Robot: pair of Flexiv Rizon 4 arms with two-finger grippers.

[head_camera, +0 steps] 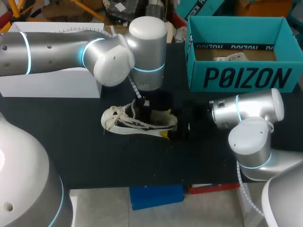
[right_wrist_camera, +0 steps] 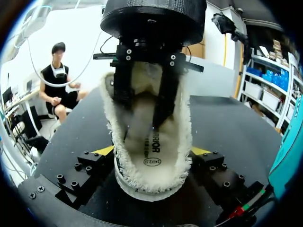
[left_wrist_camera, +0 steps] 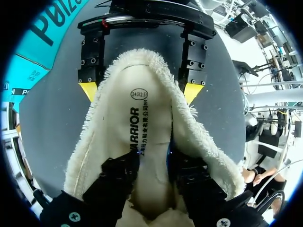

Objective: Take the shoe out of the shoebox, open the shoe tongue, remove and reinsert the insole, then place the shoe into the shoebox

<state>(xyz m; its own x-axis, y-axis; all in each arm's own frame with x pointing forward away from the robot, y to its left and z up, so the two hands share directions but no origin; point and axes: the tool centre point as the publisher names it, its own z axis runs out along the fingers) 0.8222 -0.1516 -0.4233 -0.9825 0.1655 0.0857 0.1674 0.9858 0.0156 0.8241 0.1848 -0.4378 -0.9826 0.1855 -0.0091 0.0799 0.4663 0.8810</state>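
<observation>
Bench (head_camera: 71,142): one, black-topped, carrying everything below.
Arms: two, silver with glowing blue rings. The left arm (head_camera: 71,49) comes in from the left and bends down over the middle of the bench. The right arm (head_camera: 251,113) comes in from the right, lying low and pointing toward the middle.
Shoebox (head_camera: 246,78): one, teal, open on top, at the far right of the bench. A pale scrap (head_camera: 230,57) lies on its floor. There is no shoe in it.
White box (head_camera: 52,85): one, at the far left, partly behind the left arm.
Shoe (head_camera: 123,122): one, cream with dark markings and a fuzzy fleece lining. It sits on the bench near the middle, outside the shoebox and well apart from it. Its toe points to the left and its heel to the right.
Grippers: two, both at the shoe.
Right gripper (right_wrist_camera: 153,151): spread wide around the heel, one yellow tip pressed against each side, so it is clamped on the shoe.
Left gripper (left_wrist_camera: 155,161): reaches down from above into the shoe's mouth and sits over the insole. I cannot tell whether it is gripping anything or released.
Insole (left_wrist_camera: 147,118): one, cream with dark print, lying inside the shoe.
</observation>
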